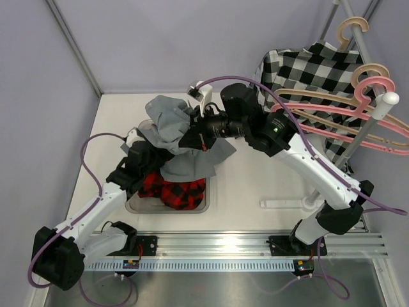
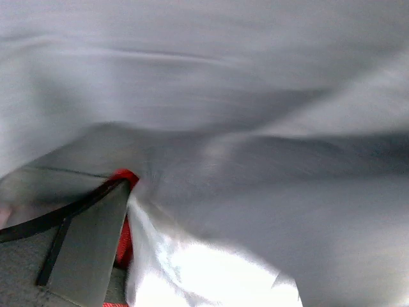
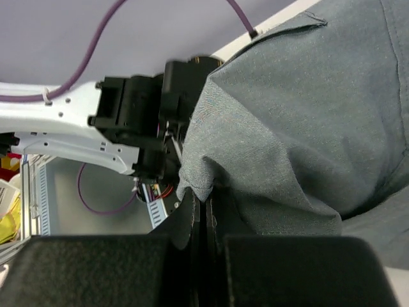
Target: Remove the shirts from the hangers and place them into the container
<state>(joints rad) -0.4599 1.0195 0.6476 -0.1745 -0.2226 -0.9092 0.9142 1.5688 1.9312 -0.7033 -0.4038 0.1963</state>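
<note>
The right pincer (image 3: pixel 202 208) is seen shut tight on a fold of the grey shirt (image 3: pixel 300 121), only a thin pinch of cloth being held between the jaws. From that pinch the shirt is hung and spread over the far half of the container (image 1: pixel 147 209), in which the red-and-black plaid shirt (image 1: pixel 182 192) is already lying. The left pincer (image 1: pixel 142 161) is largely buried beneath the same grey cloth – its jaws are set wide and nothing can be seen gripped in them, the left wrist view being filled almost wholly by grey fabric with a sliver of red below. Farther out, at the right rear, the checked shirt (image 1: pixel 307 70) is draped on the rack, with a pink hanger (image 1: pixel 332 110) and tan hangers (image 1: pixel 358 24) beside it, so one garment is left to be stripped. Several slips are judged possible from here. The grey shirt is spread wider than the container and lies mostly toward its far side, so if it is let go where it hangs, much of it may be dropped over the rim onto the bench (image 1: pixel 255 185). The narrow pinch may be lost if the cloth is tugged – and because the cloth is lying over the left pincer, it could be dragged back out when that arm is withdrawn.
</note>
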